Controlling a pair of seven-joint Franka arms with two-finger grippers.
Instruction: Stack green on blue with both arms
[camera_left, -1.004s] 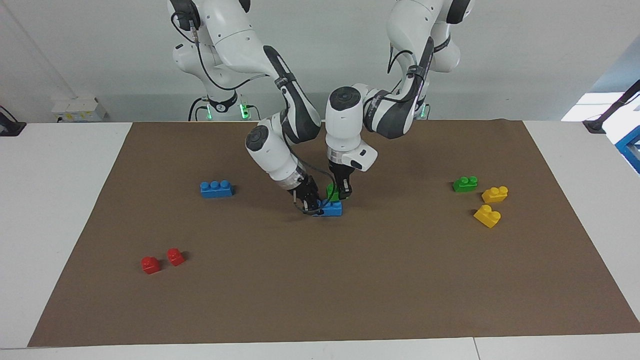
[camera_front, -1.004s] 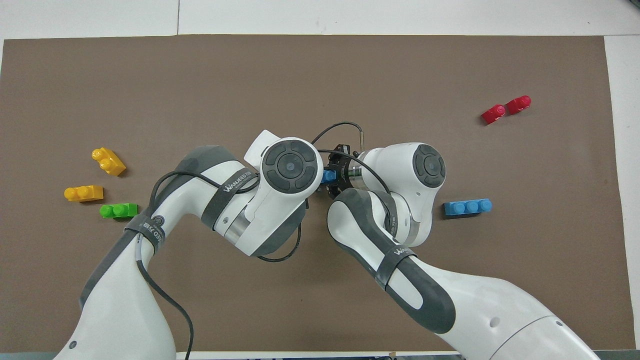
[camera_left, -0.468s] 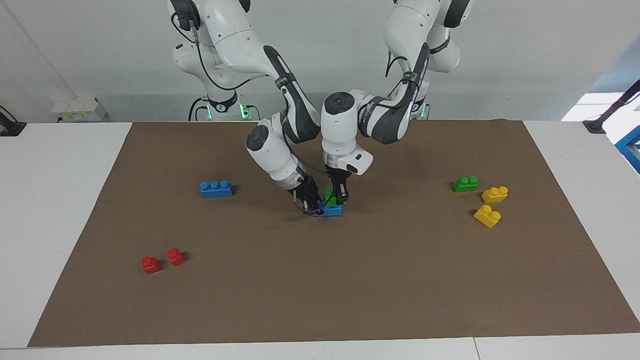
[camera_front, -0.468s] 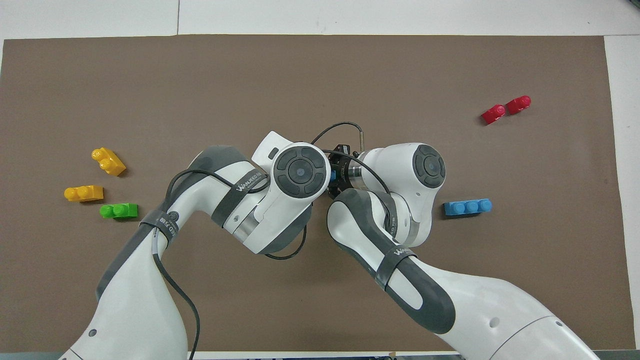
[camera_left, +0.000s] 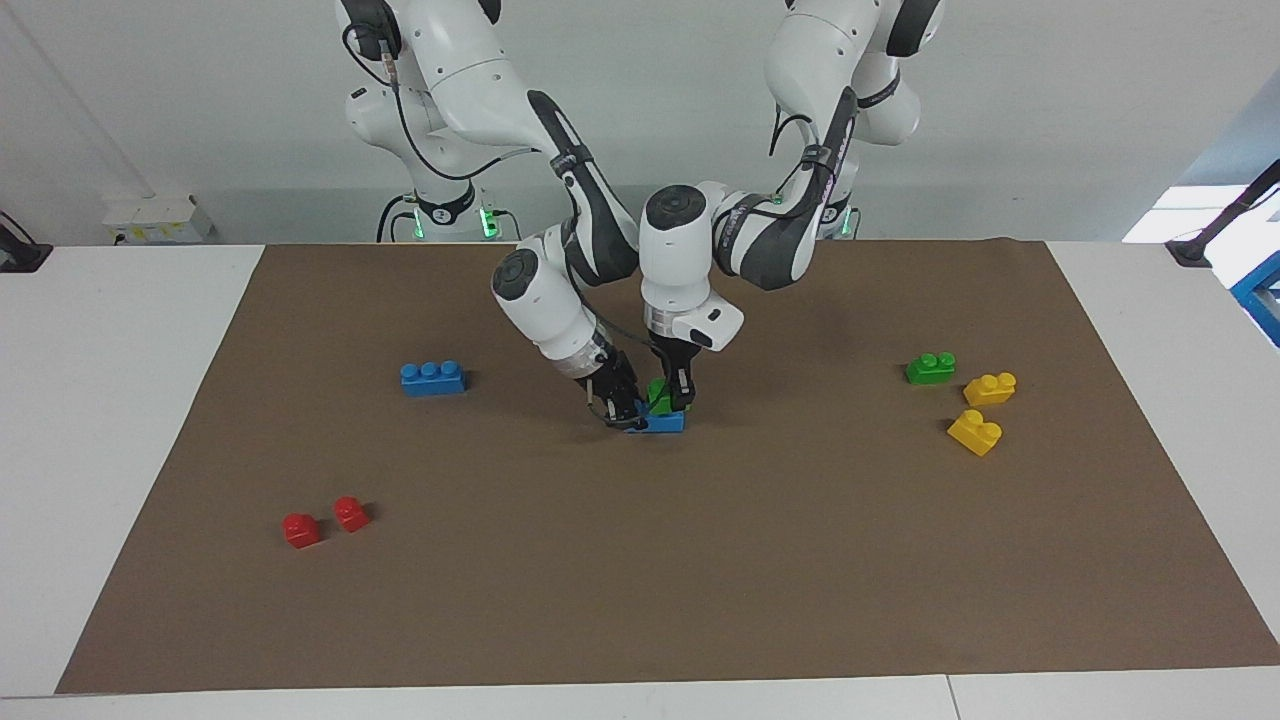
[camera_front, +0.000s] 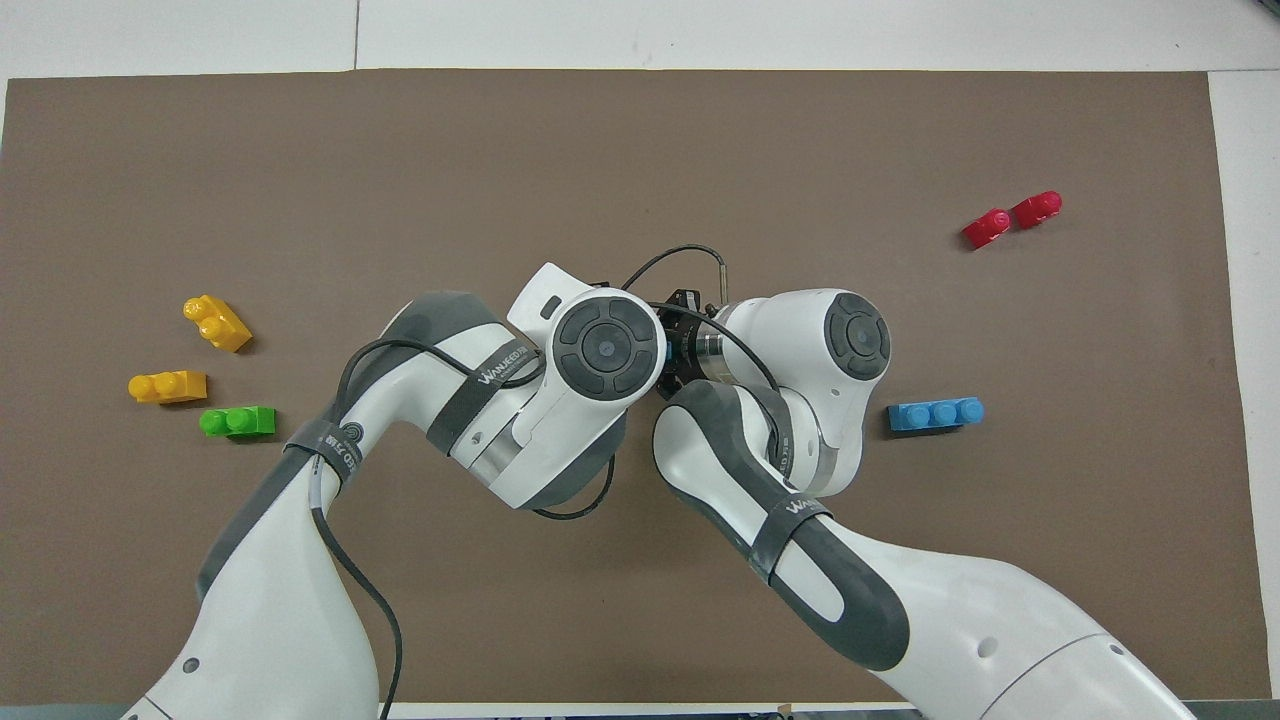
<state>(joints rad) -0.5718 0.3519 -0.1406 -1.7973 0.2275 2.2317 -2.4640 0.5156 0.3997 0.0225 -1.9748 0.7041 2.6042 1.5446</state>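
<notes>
A brown mat (camera_left: 640, 560) covers the white table (camera_left: 120, 400) before a pale wall. At frame centre, the left gripper (camera_left: 680, 398) clamps the green brick (camera_left: 661, 395) onto the blue brick (camera_left: 662, 421), which the right gripper (camera_left: 622, 410) clamps.

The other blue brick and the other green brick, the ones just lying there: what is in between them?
Between the spare blue brick and spare green brick, the facing view shows both end effectors meeting at a green-on-blue stack.

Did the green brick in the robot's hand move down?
Yes. The green brick in the left gripper sank onto the blue brick, which lies where it was on the brown mat.
</notes>
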